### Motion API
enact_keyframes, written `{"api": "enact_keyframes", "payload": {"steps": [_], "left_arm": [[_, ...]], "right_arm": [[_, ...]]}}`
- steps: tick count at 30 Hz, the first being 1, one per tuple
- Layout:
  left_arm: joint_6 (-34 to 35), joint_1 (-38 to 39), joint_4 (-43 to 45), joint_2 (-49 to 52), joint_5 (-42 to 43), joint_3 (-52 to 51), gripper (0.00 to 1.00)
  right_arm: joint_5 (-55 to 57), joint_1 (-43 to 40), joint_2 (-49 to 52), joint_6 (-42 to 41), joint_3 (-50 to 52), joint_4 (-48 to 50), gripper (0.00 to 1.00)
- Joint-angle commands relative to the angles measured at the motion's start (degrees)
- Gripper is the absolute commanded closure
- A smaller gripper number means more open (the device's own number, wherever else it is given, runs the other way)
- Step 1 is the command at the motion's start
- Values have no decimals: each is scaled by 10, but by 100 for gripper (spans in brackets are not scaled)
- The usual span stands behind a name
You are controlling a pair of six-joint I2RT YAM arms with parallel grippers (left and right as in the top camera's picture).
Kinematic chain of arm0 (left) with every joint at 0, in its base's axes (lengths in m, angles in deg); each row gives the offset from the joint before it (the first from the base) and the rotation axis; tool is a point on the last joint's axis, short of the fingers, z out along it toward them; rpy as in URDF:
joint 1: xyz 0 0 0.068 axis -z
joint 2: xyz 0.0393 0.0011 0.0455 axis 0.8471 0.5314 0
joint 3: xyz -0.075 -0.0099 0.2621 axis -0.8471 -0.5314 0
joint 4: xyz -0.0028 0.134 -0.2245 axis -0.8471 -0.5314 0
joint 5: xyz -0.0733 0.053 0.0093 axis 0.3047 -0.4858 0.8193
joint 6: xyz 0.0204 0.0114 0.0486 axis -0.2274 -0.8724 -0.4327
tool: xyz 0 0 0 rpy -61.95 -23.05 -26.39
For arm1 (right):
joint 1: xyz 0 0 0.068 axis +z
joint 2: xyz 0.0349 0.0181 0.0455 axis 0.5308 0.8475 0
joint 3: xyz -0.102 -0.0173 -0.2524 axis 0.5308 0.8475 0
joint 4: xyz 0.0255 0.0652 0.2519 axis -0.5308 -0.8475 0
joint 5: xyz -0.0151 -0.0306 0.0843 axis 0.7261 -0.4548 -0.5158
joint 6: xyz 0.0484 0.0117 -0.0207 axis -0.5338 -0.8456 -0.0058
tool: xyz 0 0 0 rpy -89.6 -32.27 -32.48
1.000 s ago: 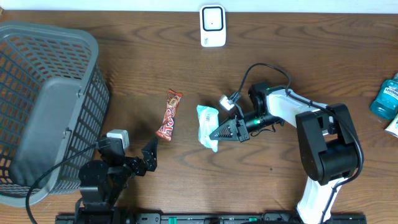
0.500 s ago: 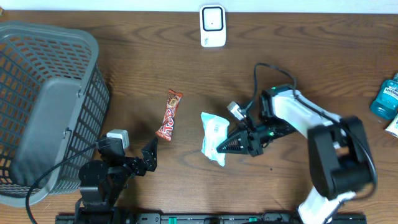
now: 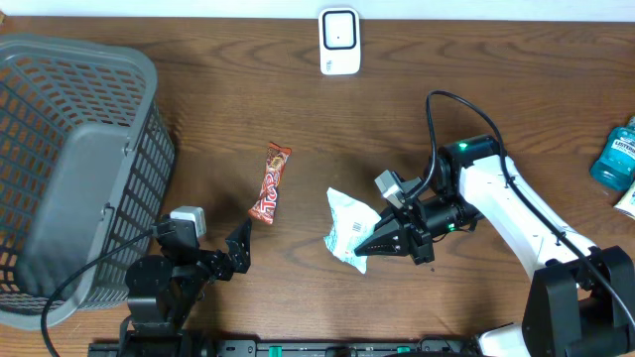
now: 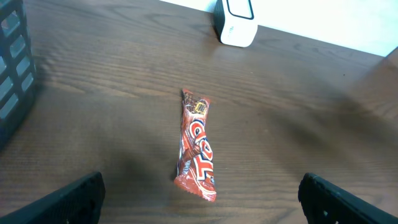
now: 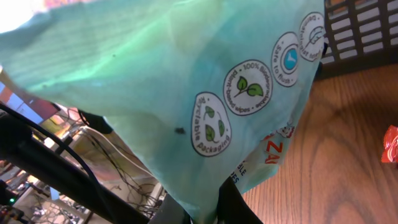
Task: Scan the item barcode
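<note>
Pinching the lower corner of the teal-and-white packet [image 3: 349,226], your right gripper [image 3: 363,248] has its fingers pressed tight on the wrapper's edge. The packet sits near the middle of the table [image 3: 476,89], just to the right of the red candy bar [image 3: 270,182] and well apart from the white scanner [image 3: 338,41] at the far edge. You cannot tell from above whether the packet clears the wood.

In your right wrist view the packet [image 5: 186,93] fills most of the frame, with round green and blue printed symbols facing the lens and the dark fingers [image 5: 233,205] clamped at its bottom edge. The grey basket [image 5: 348,37] shows behind it at the upper right.

Your left gripper [image 3: 241,248] hovers above the table near the front edge, fingers spread wide and holding nothing. Its wrist view shows the candy bar [image 4: 196,145] lying flat on the wood between the two fingertips [image 4: 68,196], the scanner [image 4: 236,18] beyond it. The basket [image 3: 60,149] stands at the left side, and a blue bottle [image 3: 615,154] at the right edge.
</note>
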Motion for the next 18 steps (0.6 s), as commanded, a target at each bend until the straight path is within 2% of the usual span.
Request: {"api": "enact_keyframes", "payload": {"steps": [1, 9, 12, 17, 18], "left_arm": [[-5, 1, 0, -2, 5, 2, 1], [-5, 1, 0, -2, 5, 2, 0], [-5, 1, 0, -2, 5, 2, 1], [-5, 1, 0, -2, 5, 2, 1], [-5, 1, 0, -2, 5, 2, 1]], "right_arm": [[-14, 6, -10, -27, 1, 0, 99], [-1, 6, -9, -46, 1, 6, 99], [12, 6, -9, -101, 1, 45, 99], [20, 6, -9, -233, 1, 164, 99], [34, 6, -9, -281, 1, 202, 99]]}}
